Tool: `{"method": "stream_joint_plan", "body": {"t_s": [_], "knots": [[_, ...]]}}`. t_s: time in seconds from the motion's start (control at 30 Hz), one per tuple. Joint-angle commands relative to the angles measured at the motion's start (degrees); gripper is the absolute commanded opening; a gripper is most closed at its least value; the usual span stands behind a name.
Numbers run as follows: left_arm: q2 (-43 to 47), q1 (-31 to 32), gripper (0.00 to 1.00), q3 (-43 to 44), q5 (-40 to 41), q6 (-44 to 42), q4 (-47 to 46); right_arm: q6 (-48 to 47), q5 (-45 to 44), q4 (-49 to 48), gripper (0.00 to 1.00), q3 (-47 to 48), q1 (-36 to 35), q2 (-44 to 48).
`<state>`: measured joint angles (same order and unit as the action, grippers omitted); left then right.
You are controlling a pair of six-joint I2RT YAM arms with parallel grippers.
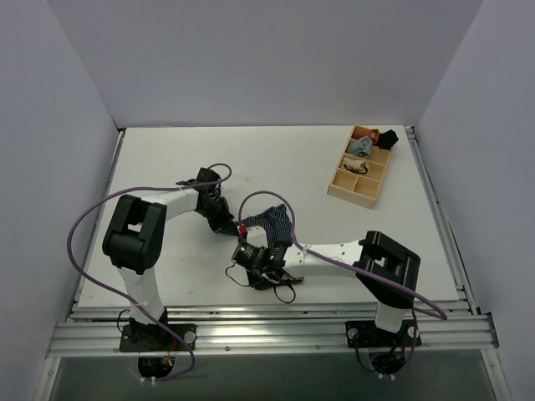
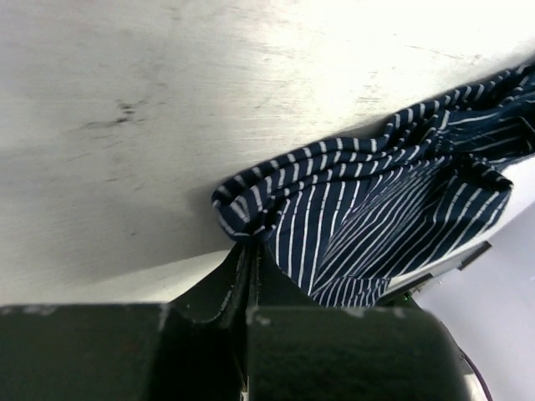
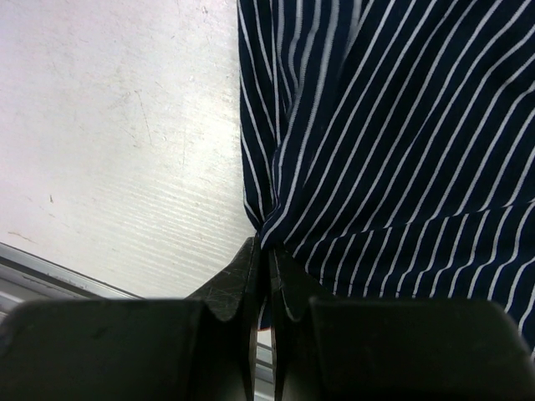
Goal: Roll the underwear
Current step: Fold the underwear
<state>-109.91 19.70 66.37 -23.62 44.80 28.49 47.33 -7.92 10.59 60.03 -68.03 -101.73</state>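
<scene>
Our left gripper [image 2: 249,255] pinches a bunched edge of the underwear [image 2: 376,217]; our right gripper [image 3: 262,251] pinches another edge. It sits between them, near the middle of the worktop [image 1: 276,163]. Both bites look thin: we judge a pull apart could slip one free and spoil the roll.

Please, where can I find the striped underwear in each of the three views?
Top external: underwear near the centre of the white table.
Left wrist: underwear centre-right, its bunched corner pinched in the left tool.
Right wrist: underwear fills the upper right, its edge pinched in the right tool.
Shared landmark: the white table.
</scene>
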Motion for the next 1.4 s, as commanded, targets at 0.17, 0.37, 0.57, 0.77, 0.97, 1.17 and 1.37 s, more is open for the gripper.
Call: {"method": "stream_joint_plan", "body": {"t_s": [0.17,0.37,0.57,0.77,0.97,1.17,1.37], "knots": [[6.54,-2.04,0.02,3.85,11.65,-4.10,14.30,0.13,2.65,3.74,0.00,2.02,-2.45,4.52],[12.25,-3.26,0.02,2.54,13.24,-4.98,20.37,0.04,5.37,-1.36,0.00,2.72,-3.60,5.49],[16.30,-5.20,0.02,3.85,15.79,-5.16,27.66,-0.48,8.35,-5.66,0.00,2.90,-3.60,6.98],[15.87,-5.20,0.02,8.60,14.65,-5.51,30.83,0.48,14.51,-10.50,0.00,0.27,-2.81,9.10],[12.44,-4.85,0.02,10.79,13.43,-5.25,30.93,2.06,19.43,-18.14,0.00,-3.95,-0.26,10.06],[9.19,-3.27,0.02,14.75,11.66,-4.45,29.69,1.97,21.46,-20.69,0.00,-8.43,3.16,11.38],[4.09,-0.20,0.02,18.70,11.66,-3.84,29.52,3.21,22.60,-24.47,0.00,-14.58,6.32,14.37]]}}
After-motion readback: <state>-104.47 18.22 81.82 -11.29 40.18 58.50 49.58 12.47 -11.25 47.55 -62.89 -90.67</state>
